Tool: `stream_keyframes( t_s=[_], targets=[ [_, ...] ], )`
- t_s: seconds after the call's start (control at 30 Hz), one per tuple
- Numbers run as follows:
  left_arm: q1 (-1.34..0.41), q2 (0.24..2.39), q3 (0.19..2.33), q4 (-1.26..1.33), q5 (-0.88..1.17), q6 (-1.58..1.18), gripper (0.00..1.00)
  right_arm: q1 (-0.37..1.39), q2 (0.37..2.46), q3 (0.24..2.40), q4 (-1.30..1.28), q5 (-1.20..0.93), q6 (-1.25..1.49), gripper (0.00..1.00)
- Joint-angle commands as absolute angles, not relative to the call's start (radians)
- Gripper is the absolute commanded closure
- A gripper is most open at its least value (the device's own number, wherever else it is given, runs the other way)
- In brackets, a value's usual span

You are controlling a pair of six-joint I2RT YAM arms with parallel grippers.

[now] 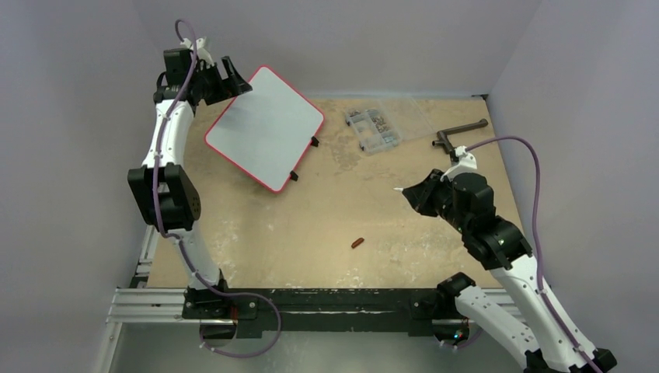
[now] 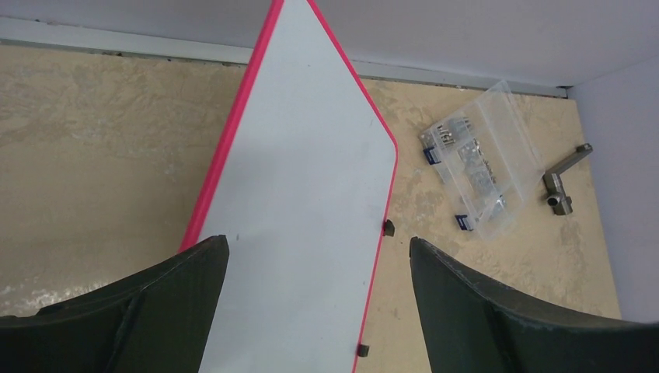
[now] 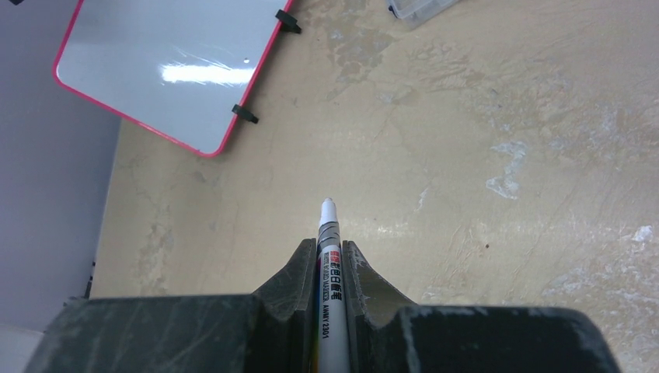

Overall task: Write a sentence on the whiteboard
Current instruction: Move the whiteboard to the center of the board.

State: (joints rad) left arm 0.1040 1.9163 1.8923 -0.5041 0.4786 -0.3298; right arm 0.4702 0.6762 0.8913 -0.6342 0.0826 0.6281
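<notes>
Right wrist view: my right jaws clench a white marker pen (image 3: 329,256). The red-rimmed white whiteboard (image 3: 155,70) lies blank left of the clear plastic parts box (image 1: 371,129), between my spread left jaws; nothing is written yet.

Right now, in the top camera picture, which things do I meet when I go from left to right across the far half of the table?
Whiteboard → clear parts box → metal handle. I leave out the small brown cap, because it lies nearer and in line with the box.
</notes>
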Motion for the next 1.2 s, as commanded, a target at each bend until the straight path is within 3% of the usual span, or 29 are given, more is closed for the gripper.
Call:
stream_keyframes(
  t_s=[0.0, 0.3, 0.6, 0.8, 1.0, 1.17],
  targets=[
    [0.145, 2.01, 2.009, -0.424, 0.617, -0.385, 0.15, 0.467, 0.709, 0.888, -0.597, 0.054, 0.616, 1.0],
    [0.176, 2.208, 2.226, -0.449, 0.677, -0.37, 0.18, 0.467, 0.761, 0.903, -0.549, 0.003, 0.616, 1.0],
    [0.192, 2.313, 2.288, -0.424, 0.765, -0.365, 0.35, 0.467, 0.788, 0.914, -0.548, 0.004, 0.606, 1.0],
    [0.193, 2.342, 2.295, -0.427, 0.818, -0.348, 0.39, 0.468, 0.793, 0.916, -0.541, 0.002, 0.609, 1.0],
    [0.192, 2.371, 2.3, -0.401, 0.906, -0.369, 0.53, 0.468, 0.789, 0.928, -0.549, 0.002, 0.607, 1.0],
    [0.187, 2.402, 2.319, -0.395, 0.999, -0.386, 0.77, 0.466, 0.779, 0.93, -0.561, 0.003, 0.606, 1.0]
  ],
)
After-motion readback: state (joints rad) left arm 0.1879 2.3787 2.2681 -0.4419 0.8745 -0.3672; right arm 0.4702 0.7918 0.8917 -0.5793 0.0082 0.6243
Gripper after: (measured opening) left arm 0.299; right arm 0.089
